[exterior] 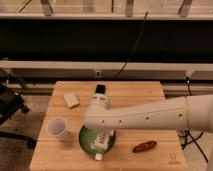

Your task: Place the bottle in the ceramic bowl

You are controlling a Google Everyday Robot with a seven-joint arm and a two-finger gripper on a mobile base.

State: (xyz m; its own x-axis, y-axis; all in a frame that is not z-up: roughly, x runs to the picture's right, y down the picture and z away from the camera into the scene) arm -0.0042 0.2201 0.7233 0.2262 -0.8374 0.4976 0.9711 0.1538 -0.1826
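The dark-green ceramic bowl (86, 142) sits on the wooden table (150, 100) near the front, left of centre. My gripper (102, 136) reaches in from the right on a white arm and hangs right over the bowl. The small pale bottle (100, 149) is below the gripper, tilted, with its white cap end (98, 156) at the bowl's front rim. The arm hides most of the bowl's inside.
A whitish translucent cup (57, 127) stands left of the bowl. A pale rectangular block (71, 100) lies at the back left. A reddish-brown object (145, 146) lies at the front right. A small black object (100, 90) is behind the arm. A dark chair (10, 105) stands left of the table.
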